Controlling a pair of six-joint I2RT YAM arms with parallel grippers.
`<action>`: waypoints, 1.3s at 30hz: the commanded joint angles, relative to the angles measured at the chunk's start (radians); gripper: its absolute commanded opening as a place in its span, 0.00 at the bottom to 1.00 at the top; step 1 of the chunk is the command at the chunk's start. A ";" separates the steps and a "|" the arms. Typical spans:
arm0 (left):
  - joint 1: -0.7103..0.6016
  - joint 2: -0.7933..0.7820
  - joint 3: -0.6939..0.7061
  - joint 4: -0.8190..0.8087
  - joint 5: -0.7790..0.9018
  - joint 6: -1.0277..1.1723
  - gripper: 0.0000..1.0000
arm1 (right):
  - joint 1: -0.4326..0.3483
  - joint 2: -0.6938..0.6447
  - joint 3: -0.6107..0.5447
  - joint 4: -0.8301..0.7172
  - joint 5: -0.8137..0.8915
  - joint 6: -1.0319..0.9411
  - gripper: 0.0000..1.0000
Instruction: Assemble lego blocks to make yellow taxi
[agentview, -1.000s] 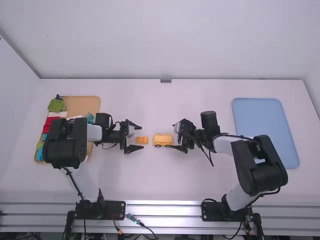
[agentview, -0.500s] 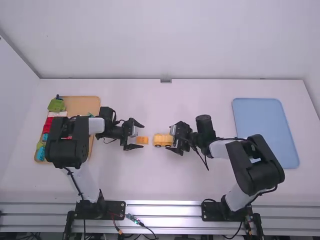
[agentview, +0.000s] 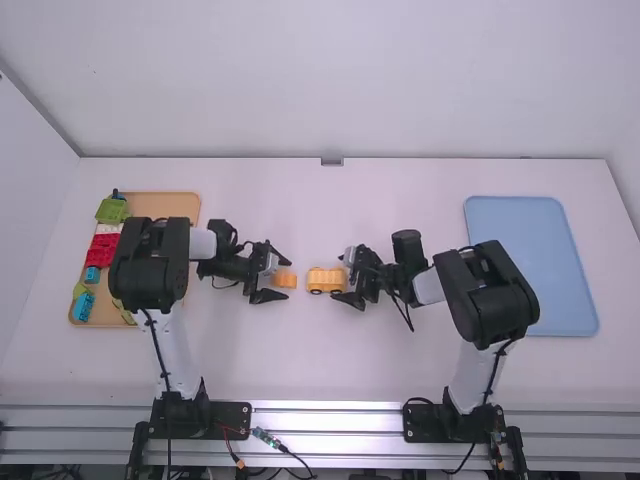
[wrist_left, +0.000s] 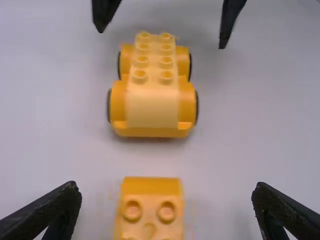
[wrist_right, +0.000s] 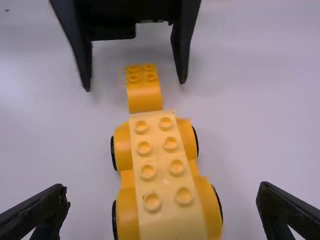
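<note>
White table (agentview: 400, 370), flat, plain top. Tan tray (agentview: 165, 207) lies flat toward the left side, rounded corners. Blue tray (agentview: 520, 230) flat toward the right side, rounded corners, a bit skewed. Between trays: yellow toy car (agentview: 325, 280), upright on black wheels, two rows of studs on top. Small orange-yellow block (agentview: 287, 281) just beside car, on its tan tray side, not touching, studs up, smooth curved end facing car, roughly in line with it.

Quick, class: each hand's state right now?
Left hand: open, holding nothing, by the small block.
Right hand: open, holding nothing, by the wheeled car.
</note>
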 joint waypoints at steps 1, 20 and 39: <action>-0.010 0.024 0.016 0.012 0.014 0.025 0.85 | 0.015 0.019 0.013 -0.004 -0.026 -0.006 0.99; -0.016 0.042 0.016 0.045 0.025 -0.035 0.53 | 0.021 0.019 0.019 -0.006 -0.023 -0.005 0.99; -0.017 0.042 0.172 -0.277 -0.125 0.047 0.56 | 0.021 0.019 0.019 -0.006 -0.023 -0.005 0.99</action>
